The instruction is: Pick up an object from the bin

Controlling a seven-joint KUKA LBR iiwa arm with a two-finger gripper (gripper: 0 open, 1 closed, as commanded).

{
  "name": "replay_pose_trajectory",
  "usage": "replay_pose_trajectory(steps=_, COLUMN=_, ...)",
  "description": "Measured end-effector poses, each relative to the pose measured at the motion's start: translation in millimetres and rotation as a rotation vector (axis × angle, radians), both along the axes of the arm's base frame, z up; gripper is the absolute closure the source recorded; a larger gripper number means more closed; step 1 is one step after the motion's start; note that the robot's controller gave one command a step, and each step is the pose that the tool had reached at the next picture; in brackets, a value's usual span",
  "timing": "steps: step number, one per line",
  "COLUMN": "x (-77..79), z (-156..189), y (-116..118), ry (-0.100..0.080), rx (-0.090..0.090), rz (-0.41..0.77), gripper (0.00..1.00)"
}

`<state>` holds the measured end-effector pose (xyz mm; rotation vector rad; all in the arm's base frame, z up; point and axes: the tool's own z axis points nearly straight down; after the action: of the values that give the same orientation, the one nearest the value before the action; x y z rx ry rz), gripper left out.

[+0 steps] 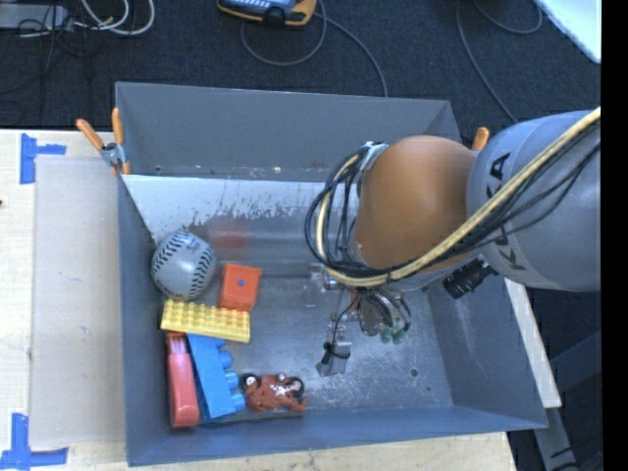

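Grey bin (461, 366); tool (335, 353) nr ctr.

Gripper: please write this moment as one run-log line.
gripper | above bare bin floor | nearest thing: brown figure | held: nothing seen

The scene is taken by 1 camera, which is set above the grey metal bin (275, 135) and tilted somewhat to one side, so that the far inner wall is faced almost squarely while the near wall is seen steeply from over its rim. The bin is framed whole and from close by, with a band of dark floor (196, 57) taken in beyond its far edge. The arm (535, 204) is framed at the right, and its orange cover (407, 199) is shown large above the bin's middle.
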<state>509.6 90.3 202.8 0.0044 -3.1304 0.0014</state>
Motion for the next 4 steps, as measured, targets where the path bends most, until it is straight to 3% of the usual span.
replay_pose_trajectory(steps=2, x=1.6, z=3.8, y=-0.2, ry=-0.009, rx=0.001, rz=-0.002, gripper=0.0)
replay_pose_trajectory(steps=3, x=3.4, z=-34.4, y=11.7, ry=-0.005, rx=0.003, rz=0.147, gripper=0.0)
replay_pose_trajectory(steps=4, x=5.8, z=-69.4, y=31.2, ry=-0.012, rx=-0.001, rz=0.315, gripper=0.0)
